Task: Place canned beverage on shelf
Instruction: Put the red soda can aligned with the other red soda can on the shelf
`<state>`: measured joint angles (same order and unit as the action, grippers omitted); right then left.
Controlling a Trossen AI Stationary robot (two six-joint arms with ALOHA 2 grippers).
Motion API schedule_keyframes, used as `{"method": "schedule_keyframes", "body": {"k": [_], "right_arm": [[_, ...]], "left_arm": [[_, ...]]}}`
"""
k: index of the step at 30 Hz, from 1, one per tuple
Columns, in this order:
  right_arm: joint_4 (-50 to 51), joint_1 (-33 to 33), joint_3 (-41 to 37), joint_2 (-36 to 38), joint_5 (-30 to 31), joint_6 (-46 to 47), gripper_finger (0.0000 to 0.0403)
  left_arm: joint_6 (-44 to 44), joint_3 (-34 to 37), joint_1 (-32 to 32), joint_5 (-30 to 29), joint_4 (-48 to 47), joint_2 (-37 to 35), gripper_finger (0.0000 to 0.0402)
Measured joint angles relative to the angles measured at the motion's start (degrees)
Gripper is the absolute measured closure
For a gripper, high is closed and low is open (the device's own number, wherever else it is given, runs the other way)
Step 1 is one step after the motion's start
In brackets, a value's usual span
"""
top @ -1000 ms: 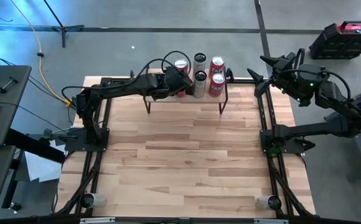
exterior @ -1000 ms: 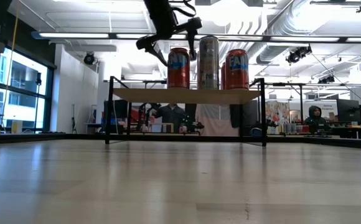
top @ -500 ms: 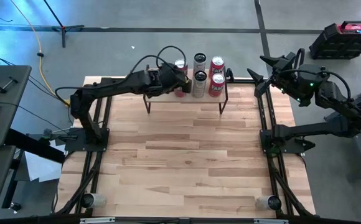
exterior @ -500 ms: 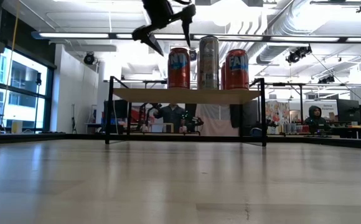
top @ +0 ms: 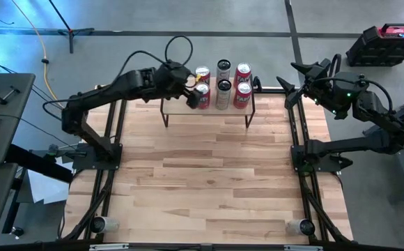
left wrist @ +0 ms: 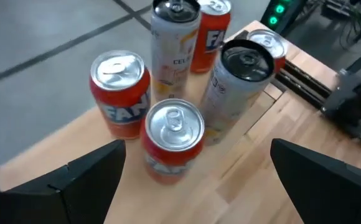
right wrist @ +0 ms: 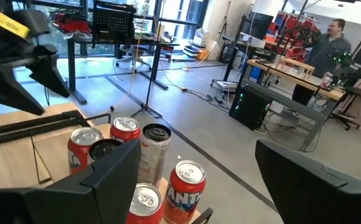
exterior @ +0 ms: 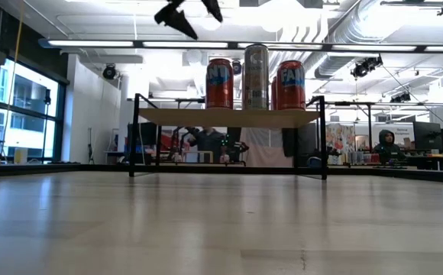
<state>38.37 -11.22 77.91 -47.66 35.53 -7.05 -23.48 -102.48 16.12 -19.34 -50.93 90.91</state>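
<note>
High view | shelf (top: 209,111): red cans (top: 202,98) x4 | silver cans (top: 223,86) x2

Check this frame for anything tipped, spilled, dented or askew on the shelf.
Nothing stands out. Six cans stand upright in a tight cluster at the right end of the shelf, none dented or leaking. The left gripper hangs open, clear of them, and the right gripper waits open off the table's right side.

Cans (left wrist: 173,140): red w/ silver tops; two silver-white. Shelf (top: 209,112): light wood, black legs.
</note>
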Motion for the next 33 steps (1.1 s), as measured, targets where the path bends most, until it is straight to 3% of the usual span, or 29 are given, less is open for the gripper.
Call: {"method": "schedule_keyframes", "body": {"k": [17, 27, 33], "right_arm": [[-3.49, 0.0, 0.02, -0.94, 0.15, 14.75, 0.01], [-4.34, 0.0, 0.02, -3.38, -0.02, 15.54, 0.01], [-4.29, 0.0, 0.02, -3.36, -2.31, 17.87, 0.01]], "left_arm": [[17.7, 2.17, 5.37, 2.3, -7.37, -3.61, 0.0009], [16.23, 7.28, 8.04, 0.94, -3.4, -3.58, 0.0009], [17.95, 9.93, 9.84, 6.13, 3.21, -3.63, 0.0009]]}}
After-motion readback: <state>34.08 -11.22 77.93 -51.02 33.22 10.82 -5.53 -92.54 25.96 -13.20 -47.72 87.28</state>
